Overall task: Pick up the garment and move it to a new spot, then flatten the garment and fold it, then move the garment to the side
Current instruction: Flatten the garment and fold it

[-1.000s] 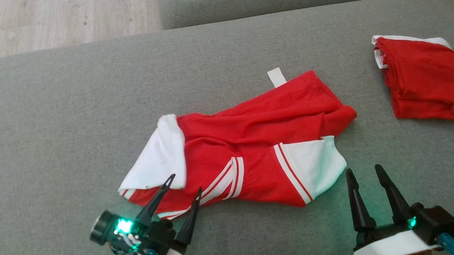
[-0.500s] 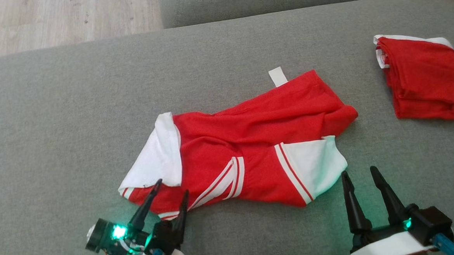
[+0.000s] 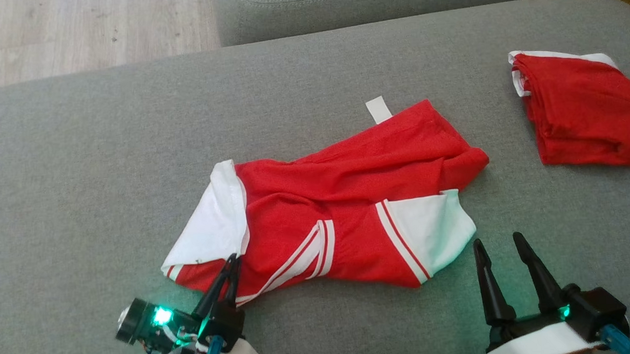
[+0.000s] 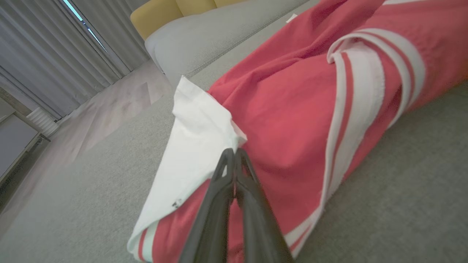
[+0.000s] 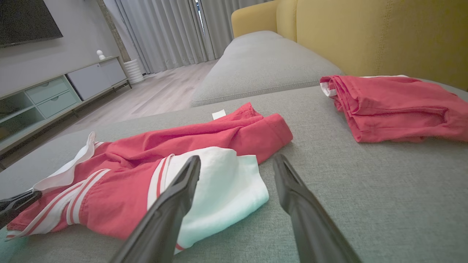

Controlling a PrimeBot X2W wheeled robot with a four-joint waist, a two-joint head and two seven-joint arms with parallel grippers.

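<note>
The garment (image 3: 343, 197), red with white sleeves and white stripes, lies crumpled in the middle of the grey sofa cushion (image 3: 103, 155). My left gripper (image 3: 232, 258) is shut on the garment's near left edge, where the white sleeve meets the red cloth; in the left wrist view the left gripper's (image 4: 234, 150) fingertips pinch together at that fold of the garment (image 4: 292, 109). My right gripper (image 3: 496, 238) stands open just off the garment's right white sleeve, touching nothing. Seen from the right wrist, the open right gripper (image 5: 237, 157) points at that white sleeve of the garment (image 5: 182, 142).
A second red garment (image 3: 581, 114), folded, lies at the cushion's far right, also visible as the folded red garment (image 5: 395, 106) beside a yellow backrest (image 5: 365, 36). Another grey cushion (image 3: 370, 1) and wooden floor (image 3: 70, 28) lie beyond. A white tag (image 3: 378, 109) sticks out at the garment's far edge.
The left gripper has gone from open to shut at the garment's near left edge. The head camera has shifted slightly. The right gripper has stayed open and nearly still.
</note>
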